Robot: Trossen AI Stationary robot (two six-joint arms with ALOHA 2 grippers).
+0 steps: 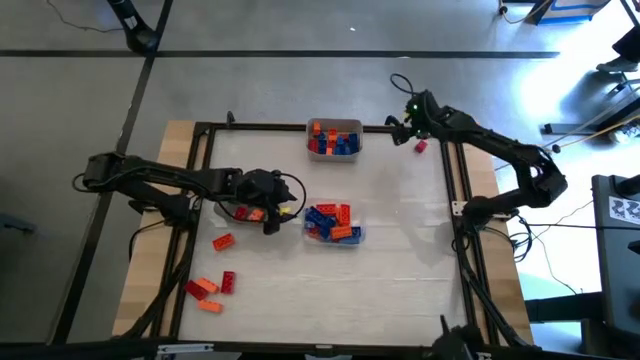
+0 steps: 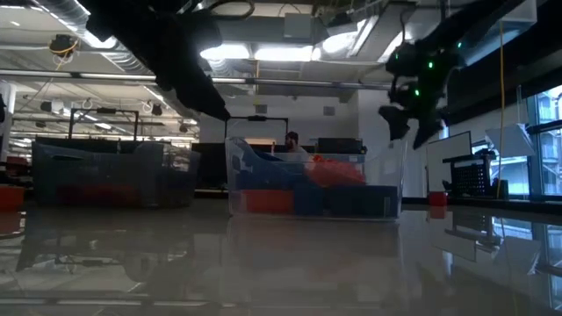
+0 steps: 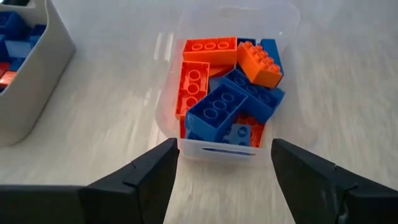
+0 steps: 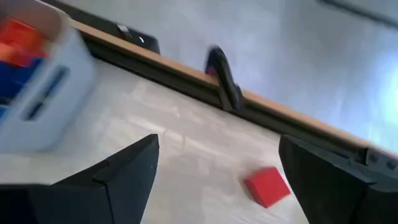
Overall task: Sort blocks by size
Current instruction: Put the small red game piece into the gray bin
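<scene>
Fingers of your left gripper (image 3: 221,165) stand wide apart with nothing between them, poised just short of the clear tray (image 1: 333,222) near the middle of the table (image 1: 400,250). That tray holds blue and orange blocks (image 3: 230,84) heaped together, several long ones lying flat on top.

Your right gripper (image 4: 217,174) is spread open too and empty, hanging above the far right corner of the table. Below it a single small red block (image 4: 267,185) lies on the tabletop close to the far edge rail.

A second tray (image 1: 334,138) sits at the middle of the far edge, loaded with more blue and orange blocks. Loose red and orange blocks (image 1: 212,285) lie scattered toward the near left corner of the table, and a few more rest partly hidden under your left arm by the left edge.
</scene>
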